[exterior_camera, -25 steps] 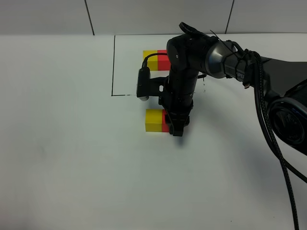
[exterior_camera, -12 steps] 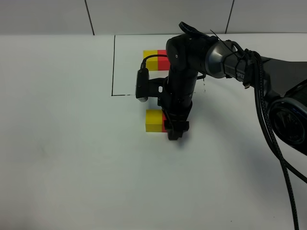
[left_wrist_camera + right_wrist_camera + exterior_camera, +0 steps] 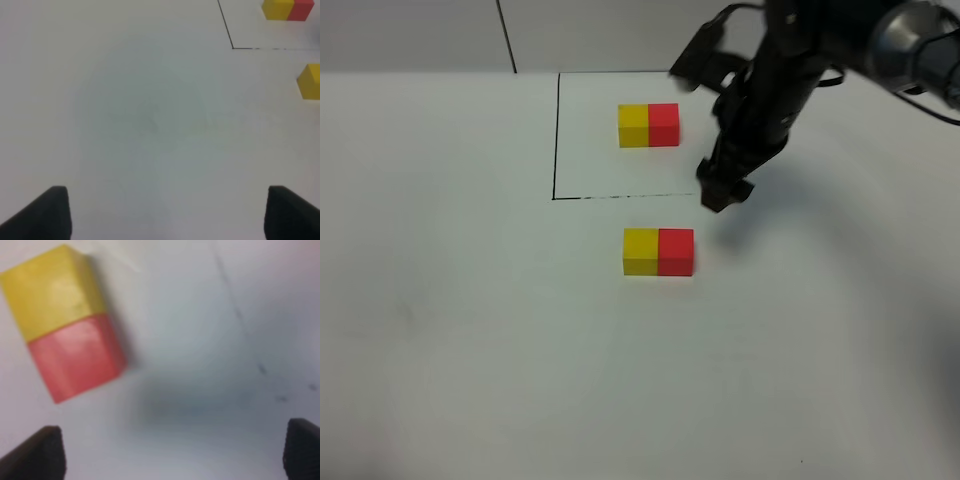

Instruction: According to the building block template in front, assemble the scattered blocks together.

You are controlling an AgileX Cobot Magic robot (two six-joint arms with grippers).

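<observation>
Since the right arm (image 3: 790,70) stood over the loose cubes half a second ago and now sits raised and pulled back toward the far right of the table (image 3: 440,330), we read the placing as finished and the arm as withdrawing. Our right gripper (image 3: 718,195) hangs above the near edge of the drawn black rectangle (image 3: 557,135), well apart from the blocks. From its wrist camera we see only the two dark fingertips (image 3: 40,452) at opposite edges of the picture, so the jaws stand wide apart with nothing between them.

Our left gripper (image 3: 162,212) is likewise spread wide and empty, over bare table, away from everything.

Inside the frame lies the building block template (image 3: 648,125), yellow on the left, red on the right. Just in front of the frame, the scattered blocks are no longer apart: the yellow cube (image 3: 640,251) and the red cube (image 3: 676,251) sit touching side by side, in the same colour order as the template. What was hidden under the gripper is now in plain view, and we judge the task essentially complete, with only retreat left.
</observation>
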